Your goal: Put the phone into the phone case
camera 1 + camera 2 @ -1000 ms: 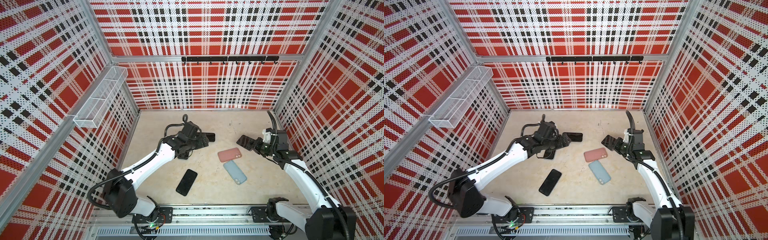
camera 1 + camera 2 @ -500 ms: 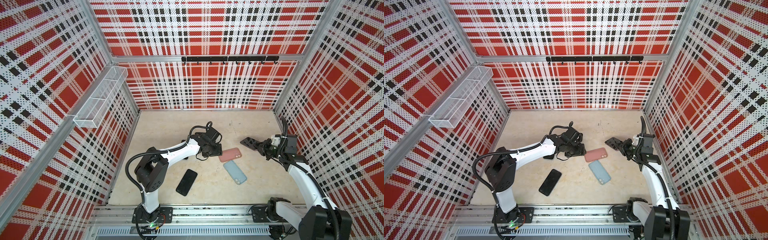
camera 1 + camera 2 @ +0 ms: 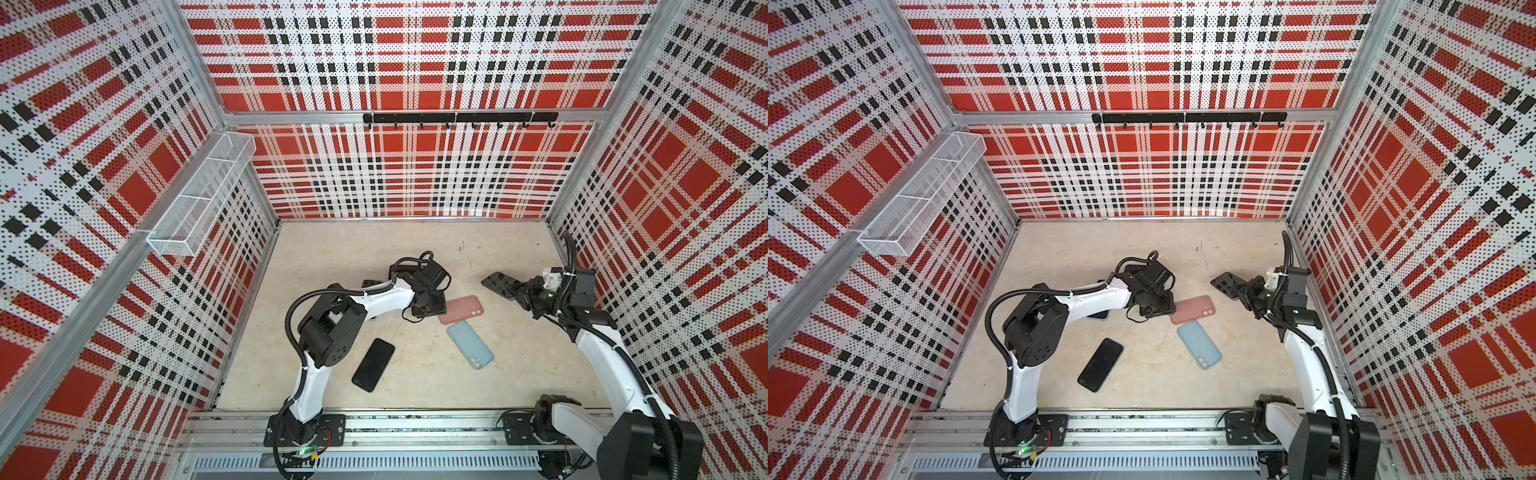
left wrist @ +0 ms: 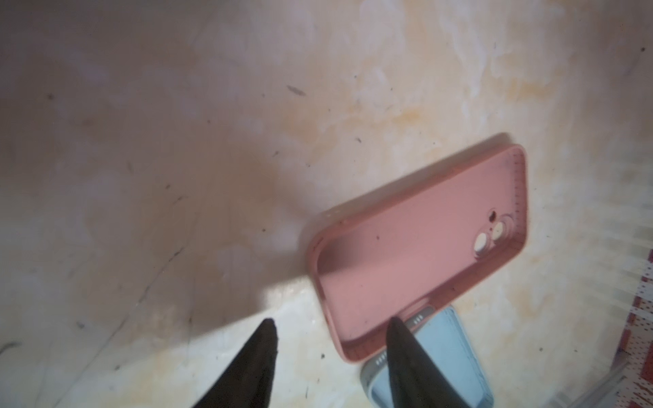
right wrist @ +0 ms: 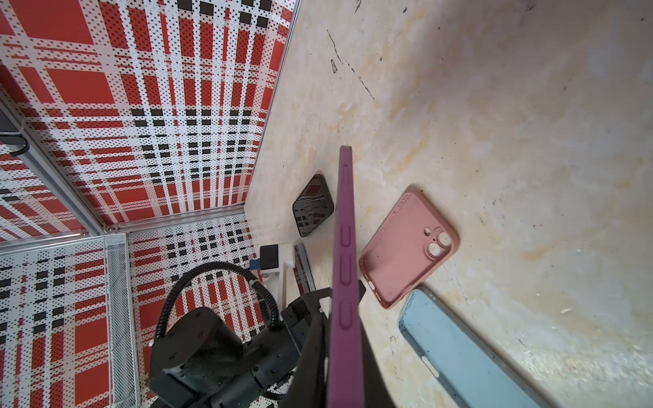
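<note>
Alignment matters: left fingers stand apart, empty, astride the rim of the pink case; right fingers clamp the purple case. I'd pinch squarely, clear of the blue case.

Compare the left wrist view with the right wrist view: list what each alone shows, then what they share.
Left wrist only: the left gripper, open, at a corner of the pink case. Right wrist only: the right gripper shut on a purple case seen edge-on, a black phone near the wall, the left arm. Both: the pink case, hollow side up, beside the blue case.
</note>
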You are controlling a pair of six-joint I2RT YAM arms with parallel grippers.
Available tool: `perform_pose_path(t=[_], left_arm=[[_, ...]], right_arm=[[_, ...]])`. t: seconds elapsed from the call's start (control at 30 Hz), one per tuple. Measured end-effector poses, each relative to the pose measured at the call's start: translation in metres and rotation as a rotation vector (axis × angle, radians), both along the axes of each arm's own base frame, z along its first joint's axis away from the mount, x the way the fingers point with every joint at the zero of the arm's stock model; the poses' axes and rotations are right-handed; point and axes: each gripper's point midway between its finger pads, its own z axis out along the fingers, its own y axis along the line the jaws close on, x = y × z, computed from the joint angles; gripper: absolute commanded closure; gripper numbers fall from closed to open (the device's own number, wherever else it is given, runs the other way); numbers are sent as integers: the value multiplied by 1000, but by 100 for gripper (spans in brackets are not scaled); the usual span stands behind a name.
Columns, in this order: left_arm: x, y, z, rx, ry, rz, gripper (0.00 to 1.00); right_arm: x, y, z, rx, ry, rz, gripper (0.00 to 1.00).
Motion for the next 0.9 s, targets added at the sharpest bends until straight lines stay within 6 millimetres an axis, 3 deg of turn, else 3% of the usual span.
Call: perform_pose_path(t=[0.3, 0.47, 0.63, 0.73, 0.9], left_arm=[[8, 0, -11, 19, -10, 36, 86], [14, 3, -13, 26, -23, 61, 95], [24, 13, -14, 37, -35, 93, 97], [37, 29, -13, 49, -52, 117, 97], [55, 80, -6, 149, -79, 125, 97]], right_arm=[[0, -1, 1, -13, -10, 5, 100], [0, -1, 1, -20, -15, 11, 100], [0, 0, 1, -32, -23, 23, 100], [-1, 3, 0, -39, -34, 55, 100], [-3, 15, -7, -46, -30, 155, 100]])
